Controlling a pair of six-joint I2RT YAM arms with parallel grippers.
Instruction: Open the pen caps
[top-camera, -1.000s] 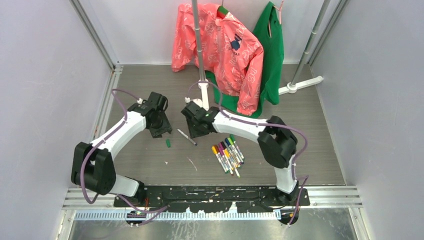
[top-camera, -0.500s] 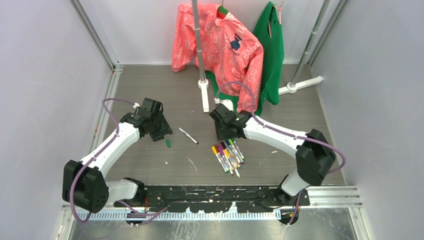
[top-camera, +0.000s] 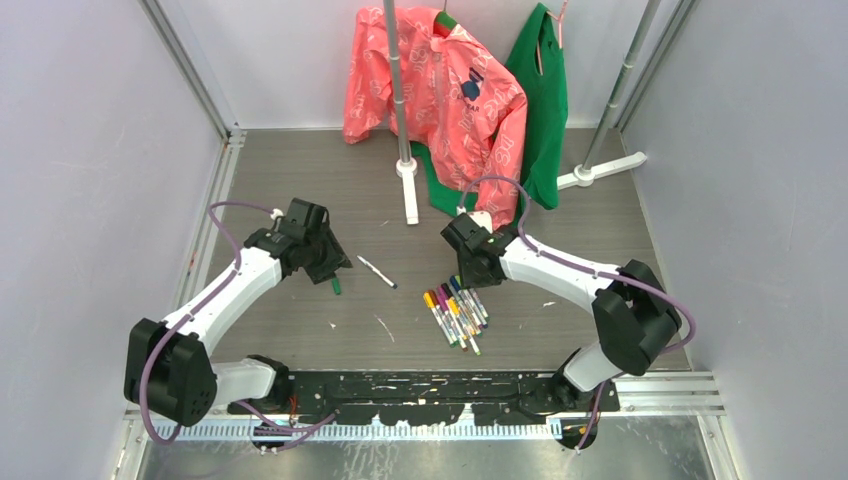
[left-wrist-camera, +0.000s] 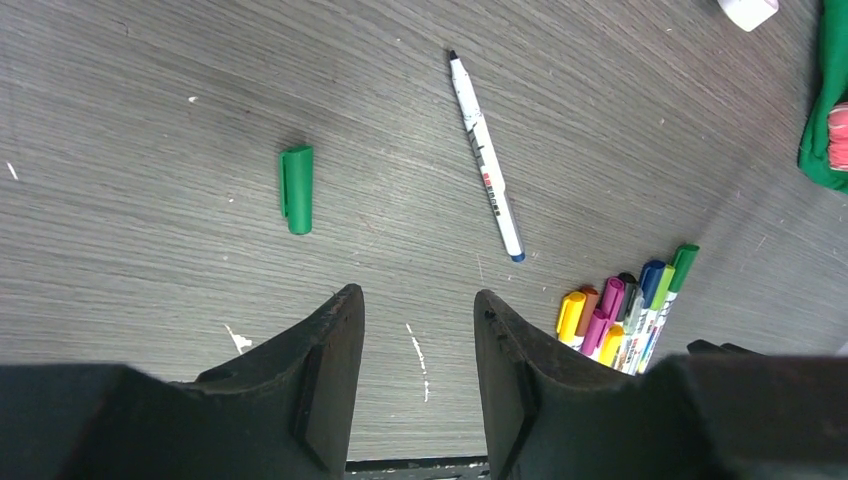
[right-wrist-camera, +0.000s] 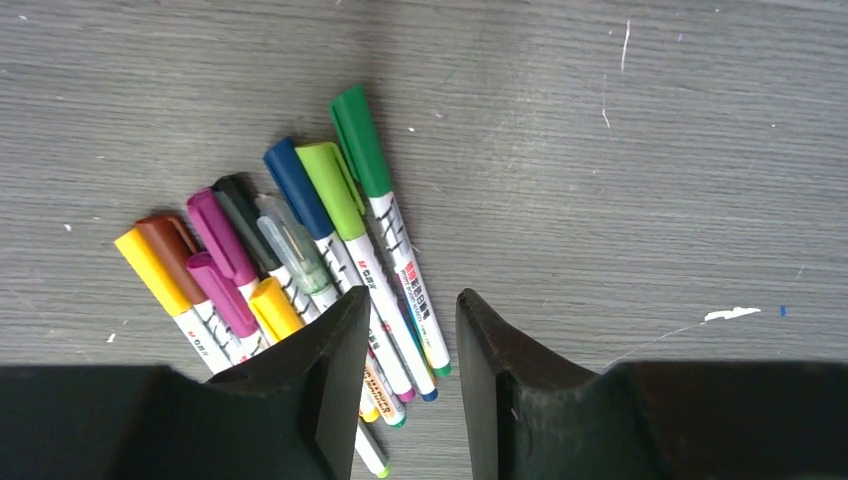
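Jaws apart, empty, both arms. Right jaws hang over the capped pens (right-wrist-camera: 300, 270), bunched and touching on the counter (top-camera: 300, 180); closing here could pinch two or scatter them. Uncapped pen (left-wrist-camera: 485, 160) lies at their 10 o'clock, green cap (left-wrist-camera: 297, 188) at its 8 o'clock. Since a second ago the right jaws swung toward 3 o'clock; left jaws barely moved.

Printing on the pens (right-wrist-camera: 300, 262) and the pink jacket (top-camera: 440, 90) is illegible.
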